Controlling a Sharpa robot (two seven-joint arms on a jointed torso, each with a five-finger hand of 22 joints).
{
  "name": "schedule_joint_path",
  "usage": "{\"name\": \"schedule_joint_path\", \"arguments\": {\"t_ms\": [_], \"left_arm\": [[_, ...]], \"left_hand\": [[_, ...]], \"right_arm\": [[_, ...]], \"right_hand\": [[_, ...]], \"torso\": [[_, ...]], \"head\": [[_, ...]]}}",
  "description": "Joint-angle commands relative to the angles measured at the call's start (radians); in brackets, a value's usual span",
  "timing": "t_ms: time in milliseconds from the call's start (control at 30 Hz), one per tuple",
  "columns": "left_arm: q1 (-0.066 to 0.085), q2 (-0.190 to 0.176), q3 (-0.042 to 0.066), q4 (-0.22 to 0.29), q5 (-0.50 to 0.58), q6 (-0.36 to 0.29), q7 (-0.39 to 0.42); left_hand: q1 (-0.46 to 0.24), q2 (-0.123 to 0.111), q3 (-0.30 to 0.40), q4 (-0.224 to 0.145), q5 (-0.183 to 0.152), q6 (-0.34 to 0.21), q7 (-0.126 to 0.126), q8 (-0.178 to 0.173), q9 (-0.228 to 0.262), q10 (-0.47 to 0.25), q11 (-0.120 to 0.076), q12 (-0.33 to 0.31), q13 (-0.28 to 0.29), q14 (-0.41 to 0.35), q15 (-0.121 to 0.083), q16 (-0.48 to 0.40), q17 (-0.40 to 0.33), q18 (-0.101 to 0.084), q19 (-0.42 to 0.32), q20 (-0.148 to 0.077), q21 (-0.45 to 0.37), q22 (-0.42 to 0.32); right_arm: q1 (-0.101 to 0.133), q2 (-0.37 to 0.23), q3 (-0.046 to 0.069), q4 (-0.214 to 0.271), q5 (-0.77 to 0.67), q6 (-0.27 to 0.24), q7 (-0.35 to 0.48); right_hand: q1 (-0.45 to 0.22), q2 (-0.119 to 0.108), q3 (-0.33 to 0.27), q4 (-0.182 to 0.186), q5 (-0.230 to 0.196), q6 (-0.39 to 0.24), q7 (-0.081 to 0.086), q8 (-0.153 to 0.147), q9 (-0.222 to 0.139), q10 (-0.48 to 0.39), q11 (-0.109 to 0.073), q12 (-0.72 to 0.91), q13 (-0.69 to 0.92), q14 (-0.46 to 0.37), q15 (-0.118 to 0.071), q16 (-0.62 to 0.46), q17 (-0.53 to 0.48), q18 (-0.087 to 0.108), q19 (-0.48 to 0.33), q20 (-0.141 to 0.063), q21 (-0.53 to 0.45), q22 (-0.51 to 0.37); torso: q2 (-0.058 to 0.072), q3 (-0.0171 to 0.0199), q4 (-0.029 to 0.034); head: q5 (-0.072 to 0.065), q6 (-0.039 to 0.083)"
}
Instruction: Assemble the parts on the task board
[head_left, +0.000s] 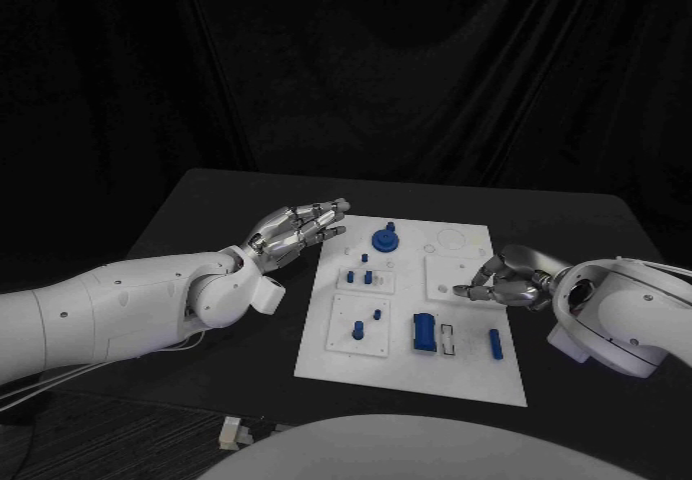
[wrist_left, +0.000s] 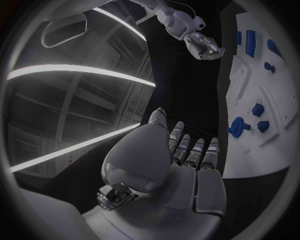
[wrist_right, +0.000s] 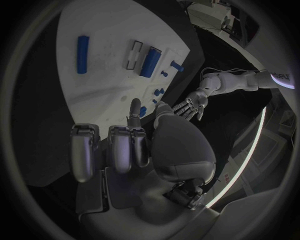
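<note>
Fingers (head_left: 320, 222) of the left hand (head_left: 296, 232) are reaching out straight and slightly apart, gripping nothing, hovering at the far-left corner of the task board (head_left: 325, 352). This hand is sitting just left of the round blue part (head_left: 385, 240) near the board's far edge, apart from it. In the left wrist view the same hand (wrist_left: 164, 165) is showing its palm, fingers extended beside the board's edge.

Task board is lying in the middle of the black desk (head_left: 202, 205). Small blue pegs (head_left: 365, 275) are standing in the left-hand plates; a blue block (head_left: 424, 332) is standing beside a pale open slot (head_left: 450, 338) near the front, and a slim blue bar (head_left: 495, 344) is lying to its right.

Right hand (head_left: 500, 283) is hanging over the board's right edge, fingers curled inward; nothing is visible inside them. In the right wrist view these fingers (wrist_right: 119, 150) are folding down toward the palm.

A small white object (head_left: 231, 433) is sitting beyond the desk's near-left corner.
</note>
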Motion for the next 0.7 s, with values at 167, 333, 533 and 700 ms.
{"name": "schedule_joint_path", "arguments": {"t_ms": [167, 333, 533, 700], "left_arm": [[-0.001, 0.0, 0.001, 0.002, 0.001, 0.009, 0.013], [-0.001, 0.002, 0.001, 0.001, 0.001, 0.01, 0.012], [-0.001, 0.004, 0.001, 0.0, 0.001, 0.013, 0.009], [-0.001, 0.004, 0.001, 0.0, 0.001, 0.013, 0.008]], "left_hand": [[0.011, -0.002, 0.006, 0.001, 0.006, 0.007, 0.001, 0.004, 0.002, 0.005, 0.007, 0.005, 0.002, 0.002, 0.004, 0.005, 0.002, -0.012, 0.007, 0.002, 0.004, -0.002], [0.011, -0.002, 0.006, 0.001, 0.006, 0.009, 0.001, 0.005, 0.002, 0.005, 0.008, 0.005, 0.002, 0.002, 0.004, 0.005, 0.002, -0.013, 0.007, 0.002, 0.004, -0.003], [0.012, -0.001, 0.007, 0.001, 0.006, 0.011, 0.003, 0.006, 0.002, 0.008, 0.012, 0.009, 0.003, 0.002, 0.003, 0.005, 0.002, -0.014, 0.007, 0.002, 0.004, -0.004], [0.012, -0.001, 0.007, 0.001, 0.006, 0.013, 0.004, 0.007, 0.002, 0.01, 0.013, 0.012, 0.003, 0.002, 0.003, 0.005, 0.002, -0.014, 0.006, 0.002, 0.004, -0.005]], "right_arm": [[0.001, -0.024, 0.0, -0.013, -0.135, 0.09, -0.109], [0.0, -0.033, 0.0, -0.026, -0.169, 0.151, -0.132], [-0.006, -0.029, -0.001, -0.048, -0.193, 0.259, -0.156], [-0.015, -0.019, -0.001, -0.065, -0.193, 0.289, -0.163]], "right_hand": [[0.028, 0.011, -0.023, -0.001, -0.052, 0.099, -0.012, -0.022, -0.078, 0.106, -0.001, 0.004, 0.263, 0.074, 0.001, -0.003, 0.092, 0.013, 0.065, 0.005, -0.013, 0.235], [-0.006, 0.025, -0.036, 0.014, -0.2, 0.176, -0.032, -0.016, -0.09, 0.106, -0.018, 0.004, 0.263, 0.079, -0.014, 0.006, 0.116, 0.009, 0.073, -0.01, 0.004, 0.242], [-0.039, 0.029, -0.034, 0.015, -0.256, 0.207, -0.032, -0.055, -0.125, 0.106, -0.019, 0.004, 0.263, 0.08, -0.018, 0.01, 0.125, 0.009, 0.072, -0.015, 0.003, 0.241], [-0.052, 0.027, -0.031, 0.015, -0.272, 0.217, -0.03, -0.081, -0.151, 0.106, -0.017, 0.004, 0.263, 0.08, -0.017, 0.011, 0.129, 0.01, 0.071, -0.015, -0.001, 0.24]], "torso": [[0.0, -0.0009, 0.0], [-0.001, -0.0015, -0.0009], [0.002, -0.0002, 0.0004], [0.001, -0.0005, 0.0017]], "head": [[0.001, 0.0], [0.001, 0.0], [0.0, 0.0], [-0.002, 0.0]]}}
